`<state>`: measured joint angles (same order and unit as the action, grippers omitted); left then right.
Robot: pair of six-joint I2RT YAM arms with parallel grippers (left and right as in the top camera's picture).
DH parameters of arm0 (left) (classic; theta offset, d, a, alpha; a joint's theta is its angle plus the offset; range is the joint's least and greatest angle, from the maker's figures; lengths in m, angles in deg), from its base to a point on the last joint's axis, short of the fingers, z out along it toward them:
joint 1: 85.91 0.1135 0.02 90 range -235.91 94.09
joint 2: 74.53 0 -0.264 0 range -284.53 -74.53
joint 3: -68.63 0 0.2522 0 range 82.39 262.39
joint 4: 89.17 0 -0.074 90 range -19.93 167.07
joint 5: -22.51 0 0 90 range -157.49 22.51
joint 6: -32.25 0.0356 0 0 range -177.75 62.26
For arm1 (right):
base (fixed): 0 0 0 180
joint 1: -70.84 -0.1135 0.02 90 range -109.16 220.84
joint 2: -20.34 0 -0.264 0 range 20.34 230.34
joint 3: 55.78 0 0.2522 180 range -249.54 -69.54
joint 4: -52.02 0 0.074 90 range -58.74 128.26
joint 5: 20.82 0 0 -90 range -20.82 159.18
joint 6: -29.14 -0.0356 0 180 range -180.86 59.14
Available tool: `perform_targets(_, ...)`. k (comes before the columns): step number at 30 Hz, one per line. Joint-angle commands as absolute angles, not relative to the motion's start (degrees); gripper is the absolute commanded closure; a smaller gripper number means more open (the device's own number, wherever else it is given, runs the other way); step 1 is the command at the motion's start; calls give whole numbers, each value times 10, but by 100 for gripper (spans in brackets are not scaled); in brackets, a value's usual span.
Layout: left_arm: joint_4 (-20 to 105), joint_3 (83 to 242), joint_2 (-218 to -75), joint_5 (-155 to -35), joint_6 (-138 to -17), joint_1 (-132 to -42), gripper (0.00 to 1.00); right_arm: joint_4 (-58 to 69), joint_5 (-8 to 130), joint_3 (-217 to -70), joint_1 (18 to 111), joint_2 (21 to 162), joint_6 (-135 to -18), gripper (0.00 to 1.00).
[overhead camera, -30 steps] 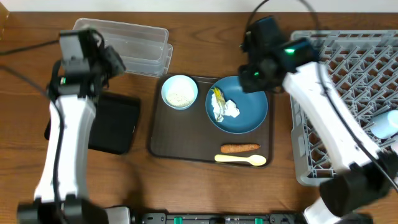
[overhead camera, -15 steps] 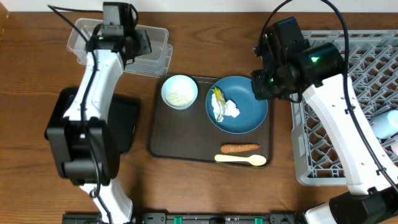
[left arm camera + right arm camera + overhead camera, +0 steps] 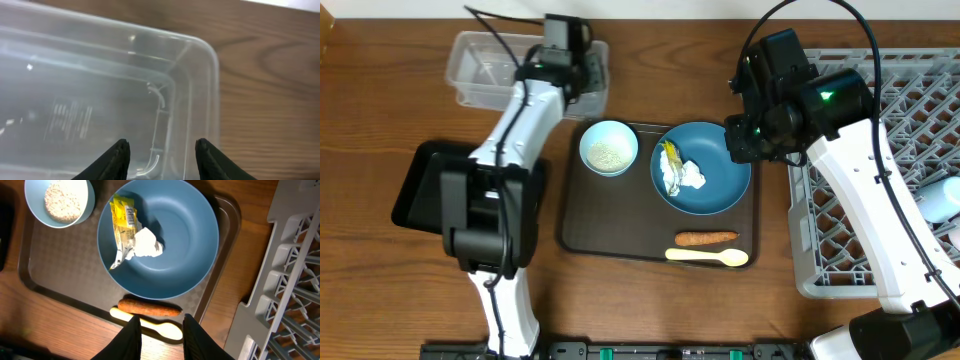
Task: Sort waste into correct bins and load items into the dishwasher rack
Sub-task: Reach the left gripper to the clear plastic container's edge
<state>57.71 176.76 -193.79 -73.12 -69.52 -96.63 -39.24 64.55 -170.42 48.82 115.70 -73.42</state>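
The dark blue plate (image 3: 720, 180) sits at the tray's far right corner. It carries the yellow-green wrapper (image 3: 669, 157) and the crumpled white paper (image 3: 688, 177), which touch each other on the plate's left half. The pale blue bowl (image 3: 584, 150), with white rice (image 3: 609, 154) in it, stands just beside the plate at the tray's far left corner. Along the near edge of the brown tray (image 3: 610, 215) lies the carrot piece (image 3: 706, 238), with the cream spoon (image 3: 706, 257) parallel to it on the rim.

The right gripper (image 3: 160, 340) hangs above the tray's right side. Its fingers are parted and nothing is between them. The dishwasher rack (image 3: 880, 120) fills the desk's right edge.

The clear tub (image 3: 490, 70) rests near the far edge of the desk (image 3: 360, 120), left of the tray. The left gripper (image 3: 162, 160) is at the tub's right end, both fingers on the inner side of the end wall. The fingers do not pinch it. The black tray (image 3: 420, 190) lies by the desk's left edge, partly under the left arm.
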Motion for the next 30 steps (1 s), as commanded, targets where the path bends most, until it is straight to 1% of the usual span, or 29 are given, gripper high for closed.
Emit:
perform_targets(1,590,1779,-1935,-735,-700,-1001,54,-396,647,-1712,495,1147,-728,74)
perform_targets(7,623,1779,-1935,-735,-758,-1041,54,-399,647,-1712,495,1147,-728,76)
perform_targets(11,621,1785,-1934,-733,-744,-1049,54,-402,647,-1712,495,1147,-728,78)
perform_targets(14,592,1804,-1927,-700,-719,-1037,54,-407,647,-1712,495,1147,-728,79)
perform_targets(23,564,1839,-1881,-696,-705,-958,54,-405,647,-1712,495,1147,-728,79)
perform_targets(30,553,1839,-1880,-696,-705,-837,54,-417,647,-1712,495,1147,-728,81)
